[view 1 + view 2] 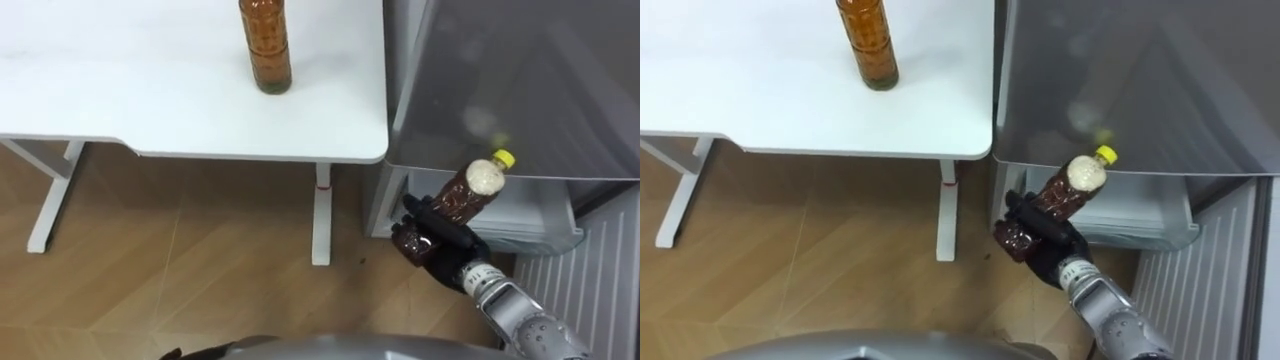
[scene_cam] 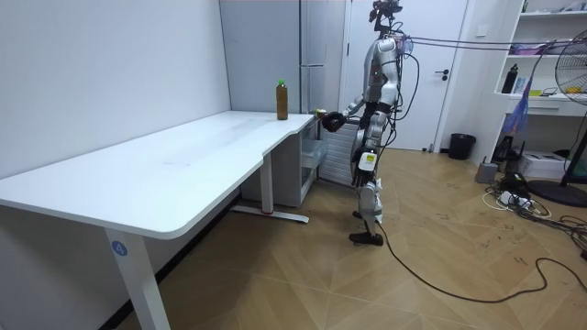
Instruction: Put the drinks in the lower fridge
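My right hand (image 1: 440, 240) (image 1: 1045, 240) is shut on a brown drink bottle with a yellow cap (image 1: 465, 192) (image 1: 1065, 192). The bottle lies tilted, its cap toward the open lower fridge compartment (image 1: 520, 215) (image 1: 1130, 215), just in front of its drawer edge. A second brown drink bottle (image 1: 266, 45) (image 1: 867, 42) stands upright on the white table (image 1: 150, 100) near its far edge. In the room view I stand beside the table's end, facing the grey fridge (image 2: 321, 55), with the held bottle (image 2: 328, 117) out in front of me.
The fridge's open lower door (image 1: 590, 270) with its ribbed inner side stands at the right. The table's white legs (image 1: 320, 215) rise from the wood floor beside the fridge. A bin and shelving (image 2: 550, 82) stand far behind me.
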Motion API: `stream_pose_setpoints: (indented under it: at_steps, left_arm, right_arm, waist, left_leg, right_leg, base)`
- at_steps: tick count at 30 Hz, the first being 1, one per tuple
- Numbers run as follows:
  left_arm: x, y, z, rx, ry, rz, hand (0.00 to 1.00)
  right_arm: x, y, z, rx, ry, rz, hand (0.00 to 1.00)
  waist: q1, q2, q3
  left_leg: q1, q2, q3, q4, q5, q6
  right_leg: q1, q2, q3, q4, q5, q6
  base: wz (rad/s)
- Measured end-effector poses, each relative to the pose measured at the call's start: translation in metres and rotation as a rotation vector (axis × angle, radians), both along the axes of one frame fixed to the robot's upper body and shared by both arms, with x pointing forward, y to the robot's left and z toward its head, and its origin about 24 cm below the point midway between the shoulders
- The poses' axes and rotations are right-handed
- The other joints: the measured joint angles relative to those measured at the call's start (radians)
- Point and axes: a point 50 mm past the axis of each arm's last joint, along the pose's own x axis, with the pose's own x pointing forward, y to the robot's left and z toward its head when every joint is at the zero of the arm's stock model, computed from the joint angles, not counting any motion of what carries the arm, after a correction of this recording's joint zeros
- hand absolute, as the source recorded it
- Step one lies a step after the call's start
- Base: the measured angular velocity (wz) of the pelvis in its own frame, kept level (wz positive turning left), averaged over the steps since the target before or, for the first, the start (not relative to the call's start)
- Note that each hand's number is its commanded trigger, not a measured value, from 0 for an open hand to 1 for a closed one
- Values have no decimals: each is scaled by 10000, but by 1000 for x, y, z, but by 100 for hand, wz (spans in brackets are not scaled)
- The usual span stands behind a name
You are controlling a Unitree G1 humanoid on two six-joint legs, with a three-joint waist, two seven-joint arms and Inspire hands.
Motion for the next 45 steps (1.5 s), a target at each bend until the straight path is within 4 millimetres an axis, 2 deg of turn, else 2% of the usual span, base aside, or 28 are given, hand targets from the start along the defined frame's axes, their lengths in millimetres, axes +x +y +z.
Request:
stream_pose_setpoints:
  at_steps: [6,11,16,20,25,29,40,44,45]
  left_arm:
    - [-1,1,0,89,56,-311,0]
    - [0,1,0,45,0,-304,0]
    - [0,-3,-1,-9,-2,-262,0]
    - [-1,-3,-1,60,53,-435,0]
    - [-2,-1,-1,203,160,-613,0]
    - [-4,0,-1,221,323,-685,0]
    - [-40,1,1,161,1453,-816,0]
    - [-37,1,0,133,1499,-854,0]
    - [-33,1,0,138,1424,-891,0]
  right_arm:
    - [3,-7,3,279,-5,-1075,100]
    - [10,-11,11,1177,-325,-2347,100]
    - [13,-20,14,1782,-381,-3899,100]
    - [11,-22,12,1942,-254,-4336,100]
    - [9,-30,10,1975,9,-5056,100]
    - [9,-36,11,1940,-39,-5341,100]
    - [7,-42,11,2338,89,-6035,100]
    - [7,-47,11,2200,113,-6127,100]
    - [9,-48,8,2150,255,-6187,100]
  waist:
    - [-4,-17,-4]
    - [-20,4,-2]
    - [12,114,-2]
    - [-35,165,-1]
    - [-22,88,58]
    - [-18,68,69]
    - [22,90,36]
    - [-16,146,-12]
    - [-28,150,-2]
  left_leg:
    - [-8,4,49,33,0,0]
    - [-13,4,62,21,0,0]
    - [-14,5,51,7,0,0]
    - [-10,4,51,36,1,0]
    - [92,-4,54,129,1,0]
    - [56,-9,54,204,1,0]
    - [-12,-17,45,391,1,-1]
    - [-467,-72,-140,702,-1,-2]
    - [-629,-89,-198,738,0,-2]
  right_leg:
    - [-59,0,28,2,1,-1]
    - [-77,-3,25,-3,0,0]
    - [-87,-4,23,-12,0,0]
    - [-66,-6,22,-20,0,0]
    - [87,-22,20,-23,-4,4]
    - [29,-27,38,-28,-42,4]
    - [57,-42,-5,1,-50,1]
    - [-224,-139,-260,184,-124,-3]
    - [-438,-176,-272,422,-204,-11]
  base:
    - [-1]
    - [0]
    - [0]
    - [0]
    - [0]
    - [0]
    - [2]
    - [20]
    - [16]
